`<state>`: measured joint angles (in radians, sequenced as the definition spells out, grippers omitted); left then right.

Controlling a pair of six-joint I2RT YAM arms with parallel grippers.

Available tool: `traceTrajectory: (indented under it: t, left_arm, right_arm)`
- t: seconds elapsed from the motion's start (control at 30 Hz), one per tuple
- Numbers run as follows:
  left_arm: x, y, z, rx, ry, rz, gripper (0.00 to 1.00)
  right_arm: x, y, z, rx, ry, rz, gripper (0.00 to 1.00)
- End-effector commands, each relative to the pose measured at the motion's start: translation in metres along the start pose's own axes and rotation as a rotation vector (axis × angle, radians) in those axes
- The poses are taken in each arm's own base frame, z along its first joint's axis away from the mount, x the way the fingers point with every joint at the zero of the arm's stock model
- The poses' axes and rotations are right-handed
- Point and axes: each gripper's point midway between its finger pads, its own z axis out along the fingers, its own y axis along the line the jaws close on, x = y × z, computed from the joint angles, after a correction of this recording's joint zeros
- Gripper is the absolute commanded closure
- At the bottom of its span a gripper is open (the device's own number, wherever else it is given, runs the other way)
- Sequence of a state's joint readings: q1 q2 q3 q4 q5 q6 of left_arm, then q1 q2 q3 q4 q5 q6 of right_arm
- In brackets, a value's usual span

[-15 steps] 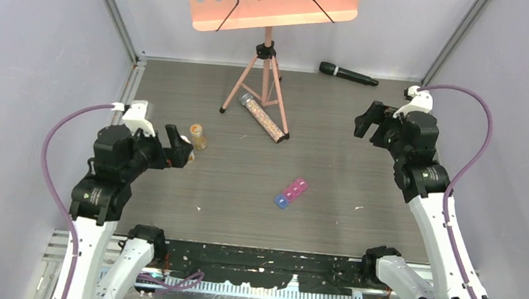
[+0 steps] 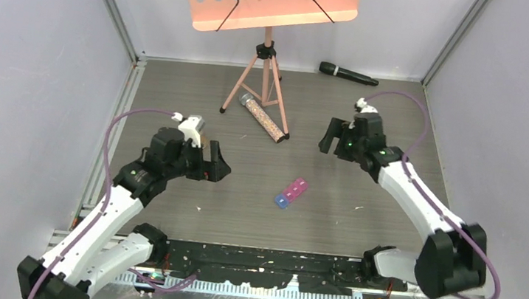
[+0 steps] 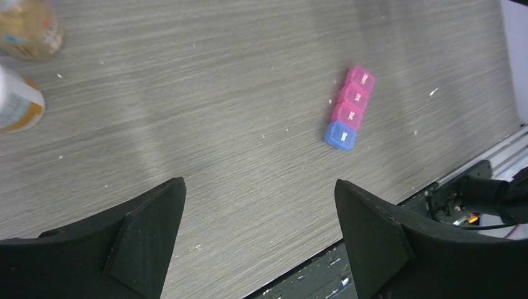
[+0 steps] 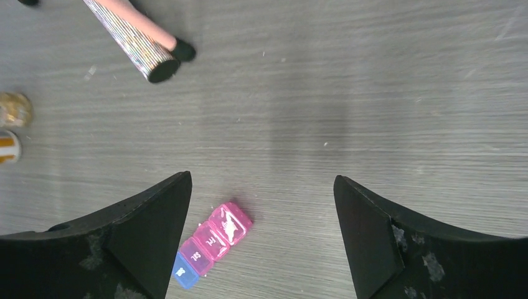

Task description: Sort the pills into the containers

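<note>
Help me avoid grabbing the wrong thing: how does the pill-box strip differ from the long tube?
The pill-box strip is short, square-sectioned, pink and blue; the tube is long, round, clear with speckled filling. The strip lies centrally; the tube lies farther back by the stand. Both lie flat on the table, unheld.

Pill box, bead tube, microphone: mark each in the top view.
Pill box (image 2: 291,193), top view, middle compartment.
Bead tube (image 2: 264,120), top view, mid-body.
Microphone (image 2: 349,74), top view, middle of the handle.
</note>
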<state>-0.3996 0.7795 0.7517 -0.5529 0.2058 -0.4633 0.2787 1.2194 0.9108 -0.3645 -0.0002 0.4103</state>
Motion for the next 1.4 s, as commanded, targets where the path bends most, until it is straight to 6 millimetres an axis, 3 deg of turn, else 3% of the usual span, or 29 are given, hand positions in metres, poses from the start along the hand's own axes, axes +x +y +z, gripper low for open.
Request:
traceTrajectory:
  t: [0.0, 0.13, 0.2, 0.43, 0.87, 1.03, 1.2, 1.37]
  left_arm:
    - [-0.003, -0.007, 0.020, 0.004, -0.044, 0.019, 0.08]
    - [0.005, -0.011, 0.033, 0.024, -0.037, 0.021, 0.08]
    - [0.007, -0.015, 0.038, 0.046, -0.044, 0.013, 0.09]
    - [0.004, -0.025, 0.051, 0.086, -0.078, 0.005, 0.09]
    - [0.021, -0.044, 0.076, 0.119, -0.014, 0.058, 0.09]
    - [0.036, -0.047, 0.084, 0.127, 0.020, 0.086, 0.09]
    - [0.049, -0.038, 0.090, 0.097, 0.034, 0.096, 0.10]
    - [0.053, -0.030, 0.093, 0.068, 0.024, 0.090, 0.10]
  right_arm:
    - [0.002, 0.020, 0.030, 0.004, 0.017, 0.018, 0.09]
    - [0.022, 0.025, 0.054, 0.032, 0.089, 0.006, 0.13]
    - [0.036, 0.021, 0.069, 0.061, 0.134, 0.000, 0.20]
    - [0.068, 0.021, 0.084, 0.083, 0.218, -0.015, 0.31]
    - [0.114, 0.015, 0.070, 0.098, 0.303, -0.002, 0.50]
    - [0.137, 0.016, 0.052, 0.091, 0.346, 0.007, 0.54]
    - [0.163, 0.023, 0.038, 0.075, 0.367, -0.040, 0.59]
    - [0.171, 0.028, 0.034, 0.072, 0.361, -0.065, 0.60]
